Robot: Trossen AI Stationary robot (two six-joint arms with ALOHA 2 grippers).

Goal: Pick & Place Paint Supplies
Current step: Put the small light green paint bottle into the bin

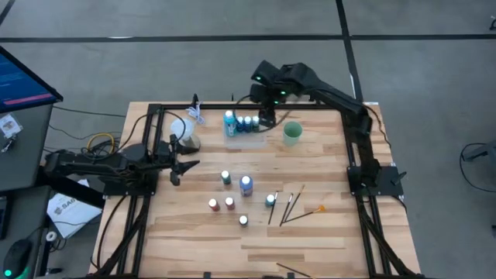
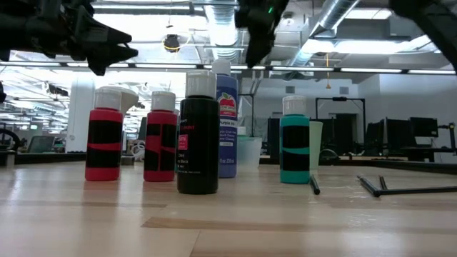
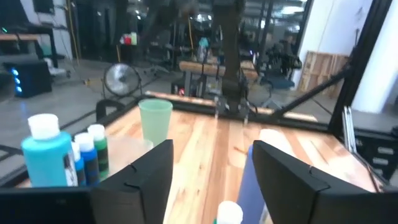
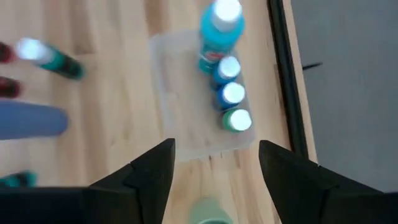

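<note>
Four white-capped bottles stand in the clear tray (image 1: 245,130) near the far edge: a tall teal one (image 4: 217,34), two blue (image 4: 229,68) and a green one (image 4: 236,119). My right gripper (image 4: 216,152) hovers open above the tray's end by the green cup (image 1: 292,132), touching nothing. More bottles stand mid-table: two red (image 2: 104,143), a black one (image 2: 198,143), a tall blue one (image 1: 246,184), teal ones (image 1: 270,200). Thin brushes (image 1: 288,208), one orange-tipped (image 1: 319,208), lie flat to their right. My left gripper (image 1: 180,165) waits open above the table's left part.
A white object (image 1: 183,129) and a small blue-white item (image 1: 196,115) sit at the far-left corner. Black frame rails (image 1: 159,147) run along the table's left and right sides. Bare wood lies along the near edge. A monitor (image 1: 23,77) stands off the table's left.
</note>
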